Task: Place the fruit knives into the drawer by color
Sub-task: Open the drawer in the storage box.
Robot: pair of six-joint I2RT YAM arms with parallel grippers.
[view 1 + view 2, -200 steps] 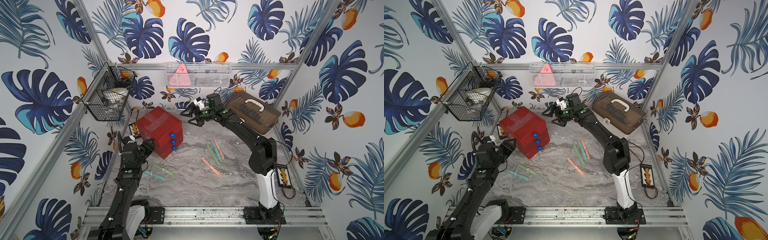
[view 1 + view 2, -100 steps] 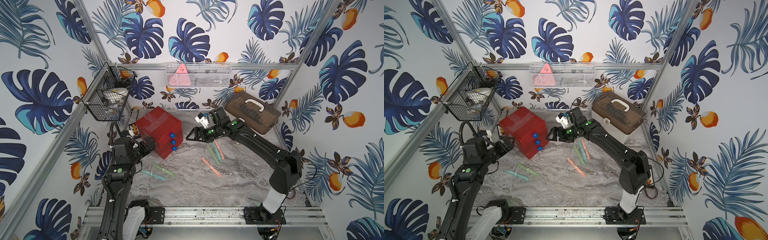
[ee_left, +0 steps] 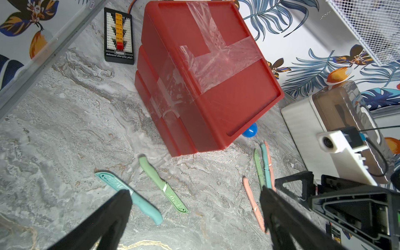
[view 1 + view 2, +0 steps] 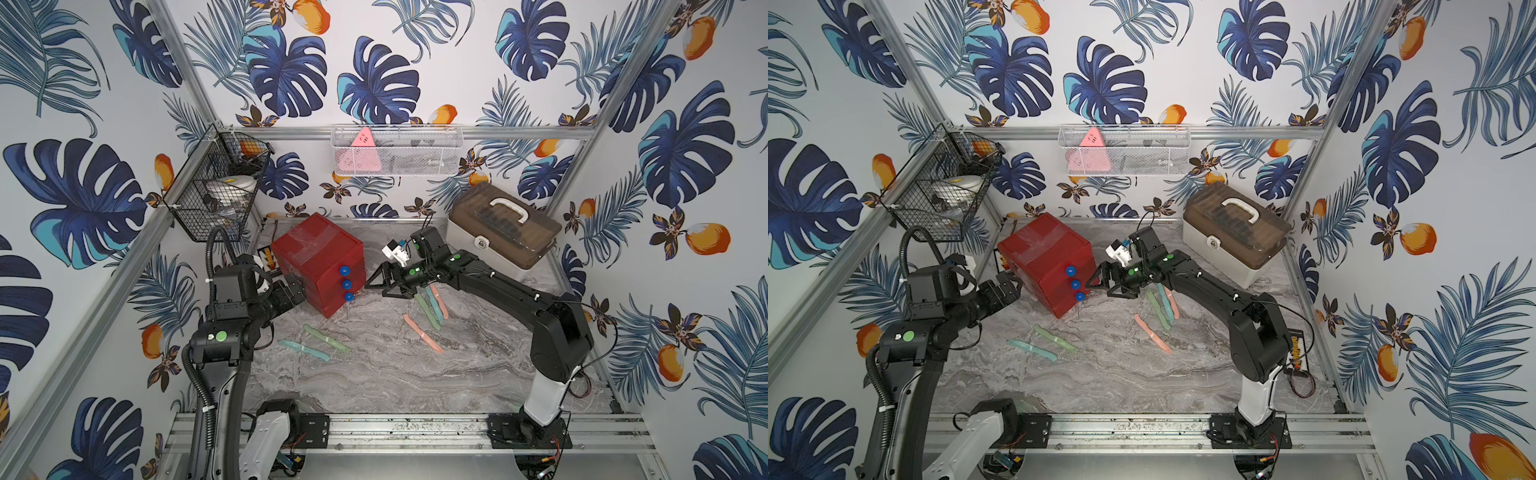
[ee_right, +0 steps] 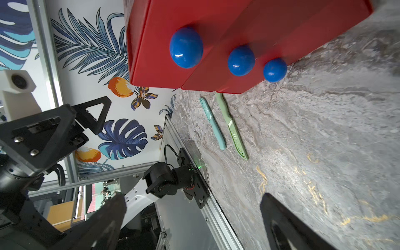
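The left arm rises from the front rail, bends at the elbow and reaches forward toward the left side wall of the red drawer chest. The left gripper points at that wall with its jaws spread wide and nothing between them. In the left wrist view the marble table with knives lying on it, and the red chest beyond, show between its fingers. In both top views the fingertips look right against the wall, though I cannot tell whether they touch it.

The right arm stands up from the rail on its white lower link and folds at a bulky elbow. From there it stretches long and low across the table toward the chest's front. The right gripper is also wide open and empty, facing the three blue knobs. It is near them but apart.

None of the knives is in the chest; all six lie on the table. A teal knife and a green knife lie side by side in front of the chest, near the left arm. A lone pink knife lies at mid-table. The cluster of three knives, green, teal and pink, sits partly under the right forearm.
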